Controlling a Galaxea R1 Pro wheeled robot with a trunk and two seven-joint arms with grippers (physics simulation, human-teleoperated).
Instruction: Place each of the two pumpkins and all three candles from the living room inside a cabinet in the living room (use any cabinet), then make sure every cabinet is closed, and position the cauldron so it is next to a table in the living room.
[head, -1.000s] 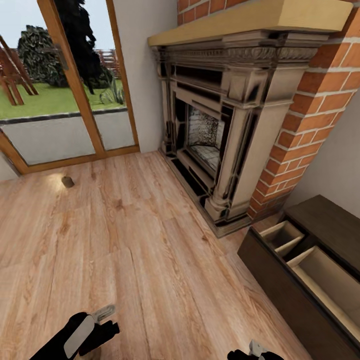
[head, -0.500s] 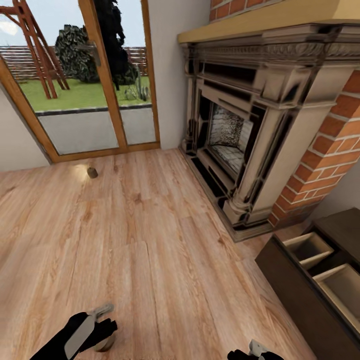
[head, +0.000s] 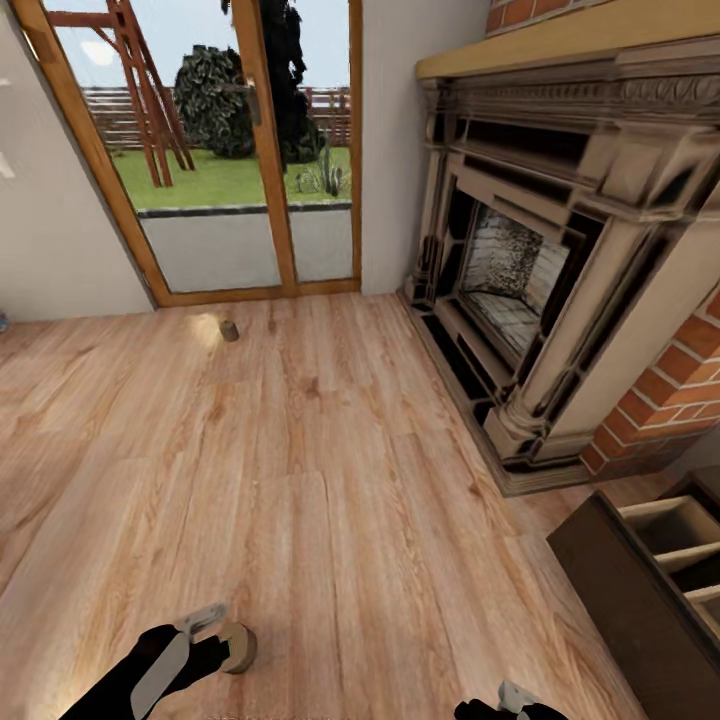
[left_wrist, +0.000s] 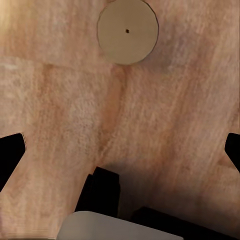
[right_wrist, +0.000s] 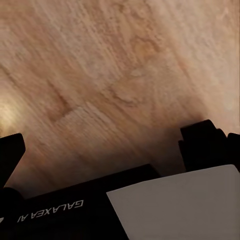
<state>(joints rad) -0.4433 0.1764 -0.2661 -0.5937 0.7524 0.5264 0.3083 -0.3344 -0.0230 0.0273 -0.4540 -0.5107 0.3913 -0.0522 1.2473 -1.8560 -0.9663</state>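
A wooden floor (head: 300, 480) stretches from the robot to a glass patio door (head: 230, 150) in the far wall, with a garden beyond it. An ornate grey fireplace (head: 560, 300) set in brick stands along the right wall. At the near right corner of the floor sits a dark-brown cabinet (head: 620, 590) with 2 drawers pulled out, showing pale wood insides.

2 candles are on the floor. 1 candle (head: 238, 647) stands upright at the near edge, just beside the left gripper (head: 205, 625); seen from the left wrist, its flat round top (left_wrist: 128, 31) with a tiny wick lies beyond the fingertips (left_wrist: 10, 150), which sit wide apart with nothing between them, so that gripper is spread and holding nothing. The other candle (head: 229, 330) stands far off, near the patio door's threshold.

The right gripper (head: 512, 700) peeks in at the near edge over bare floor; it is spread and holding nothing.
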